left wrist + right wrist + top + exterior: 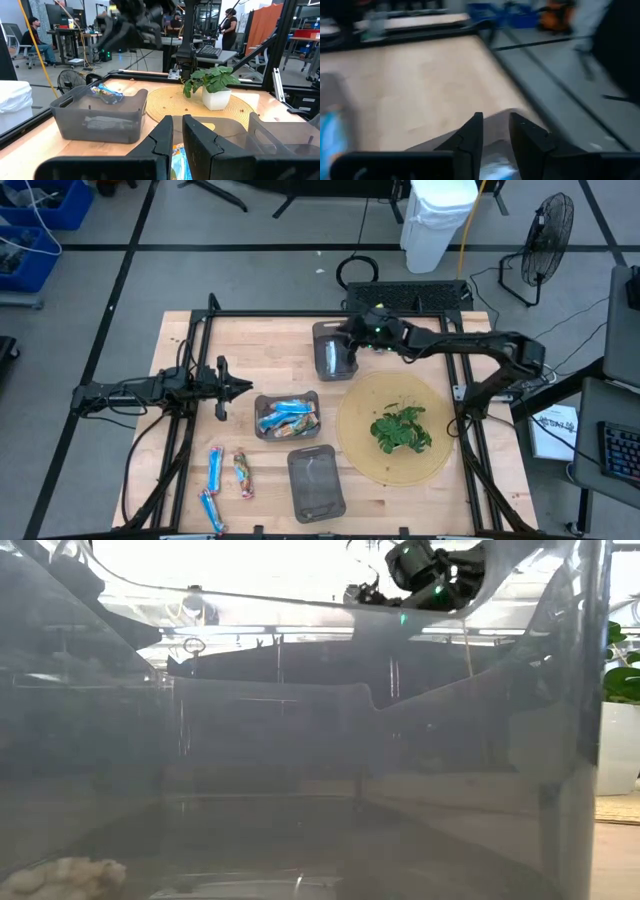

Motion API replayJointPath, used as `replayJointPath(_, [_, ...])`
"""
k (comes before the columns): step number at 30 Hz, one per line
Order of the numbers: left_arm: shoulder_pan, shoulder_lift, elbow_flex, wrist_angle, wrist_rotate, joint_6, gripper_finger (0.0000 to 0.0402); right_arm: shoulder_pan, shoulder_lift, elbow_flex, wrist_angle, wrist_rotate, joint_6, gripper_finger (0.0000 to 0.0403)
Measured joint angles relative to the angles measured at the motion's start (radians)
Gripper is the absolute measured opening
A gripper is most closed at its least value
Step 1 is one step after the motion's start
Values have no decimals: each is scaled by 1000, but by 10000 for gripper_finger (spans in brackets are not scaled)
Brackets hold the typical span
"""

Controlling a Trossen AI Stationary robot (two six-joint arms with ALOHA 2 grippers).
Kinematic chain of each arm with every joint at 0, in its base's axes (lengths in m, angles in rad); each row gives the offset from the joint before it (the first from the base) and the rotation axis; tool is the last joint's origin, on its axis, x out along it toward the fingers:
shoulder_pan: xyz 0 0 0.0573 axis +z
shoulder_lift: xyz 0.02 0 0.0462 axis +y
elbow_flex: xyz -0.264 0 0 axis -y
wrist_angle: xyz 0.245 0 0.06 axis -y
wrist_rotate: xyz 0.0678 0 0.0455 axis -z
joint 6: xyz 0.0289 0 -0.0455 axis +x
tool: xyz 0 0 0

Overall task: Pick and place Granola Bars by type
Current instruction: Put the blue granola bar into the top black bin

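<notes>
My right gripper hangs open over the far grey tray, with nothing between its fingers. A blue-and-white granola bar lies in that tray. The middle tray holds several blue-and-white and brownish bars. Three more bars lie loose on the table's near left: two blue ones and a brownish one. My left gripper waits at the table's left, level, pointing at the middle tray, with only a narrow empty gap between its fingers.
A third grey tray stands near the front edge. A green potted plant sits on a round woven mat at the right. Black frame rails run along the table's sides. Bare wood lies at the far left.
</notes>
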Motion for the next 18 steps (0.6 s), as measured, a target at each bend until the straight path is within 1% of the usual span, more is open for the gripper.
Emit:
replayJointPath(3, [0,0,0,0,0,0,47,-19,-80,1,-110,123,2,88])
replayJointPath(5, [0,0,0,0,0,0,47,-40,-126,2,-215,209,-4,88])
replayJointPath(9, [0,0,0,0,0,0,47,-102,-174,1,-426,354,-28,89])
replayJointPath(11, [0,0,0,0,0,0,47,-144,-180,1,-499,347,-1,89])
replayJointPath(14, [0,0,0,0,0,0,47,-209,-176,1,-586,267,52,89])
replayJointPath(18, [0,0,0,0,0,0,47,-289,-140,1,-624,187,105,89])
